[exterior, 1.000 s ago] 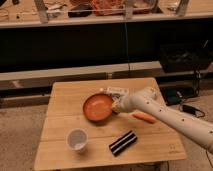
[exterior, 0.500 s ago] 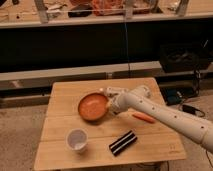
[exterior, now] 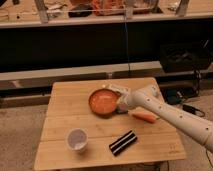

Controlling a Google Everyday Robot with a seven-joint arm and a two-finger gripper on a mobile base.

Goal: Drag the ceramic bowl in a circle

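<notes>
Wooden worktop point(exterior: 65, 107) carries all items. Hand point(exterior: 120, 105) sits at the right rim of the ceramic bowl point(exterior: 102, 102), which lies flat at the far-centre of the worktop. Whether the hand is clamped on the rim or only pressed against it cannot be told. Risks, as judged: (1) a weak hold could slip off the smooth edge mid-arc, leaving the bowl short of a full circle; (2) a pull at one side of the rim could tip the shallow bowl instead of sliding it; (3) an orange carrot-like object point(exterior: 145, 117) lies just beside the hand on its near-right, so an arc swept that way would likely shove it; (4) a wide loop toward the near side could reach the white cup point(exterior: 77, 139) or the black-and-white striped bar point(exterior: 123, 142), both well apart from the bowl; (5) the far edge is near, so a far swing risks overhang. Bowl appearance: round, wide, shallow, orange-red inside, darker rim, upright, apparently empty.
</notes>
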